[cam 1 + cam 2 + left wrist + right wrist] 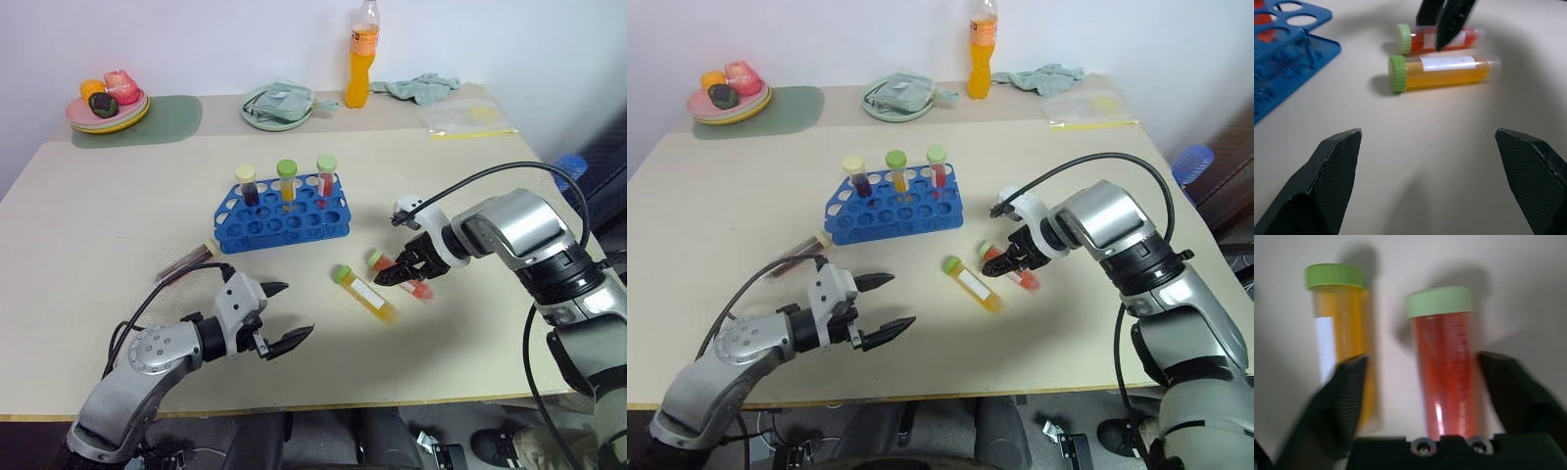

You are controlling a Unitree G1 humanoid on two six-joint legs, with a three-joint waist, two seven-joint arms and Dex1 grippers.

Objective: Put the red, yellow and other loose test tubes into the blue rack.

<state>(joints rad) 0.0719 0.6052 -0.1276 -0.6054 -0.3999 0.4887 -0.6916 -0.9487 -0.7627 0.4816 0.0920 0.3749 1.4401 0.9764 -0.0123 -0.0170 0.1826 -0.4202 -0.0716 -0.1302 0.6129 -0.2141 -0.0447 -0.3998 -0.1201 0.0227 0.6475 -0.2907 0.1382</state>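
The blue rack [282, 217] stands mid-table with three capped tubes upright in its back row. Two loose test tubes lie in front of it to the right: a yellow one [367, 294] with a green cap and a red one [419, 288] beside it. My right gripper [400, 272] points down over the red tube, open, with one finger on each side of it [1444, 367] and gaps showing. A dark maroon tube [186, 259] lies left of the rack. My left gripper [279, 315] hovers open and empty near the front edge, facing the yellow tube [1444, 72].
At the back stand a tall orange drink bottle [361, 59], stacked plates with food [108, 108] on a green mat [162, 119], a green plate with a folded cloth [279, 103], another cloth [416, 88] and a plastic bag [465, 119].
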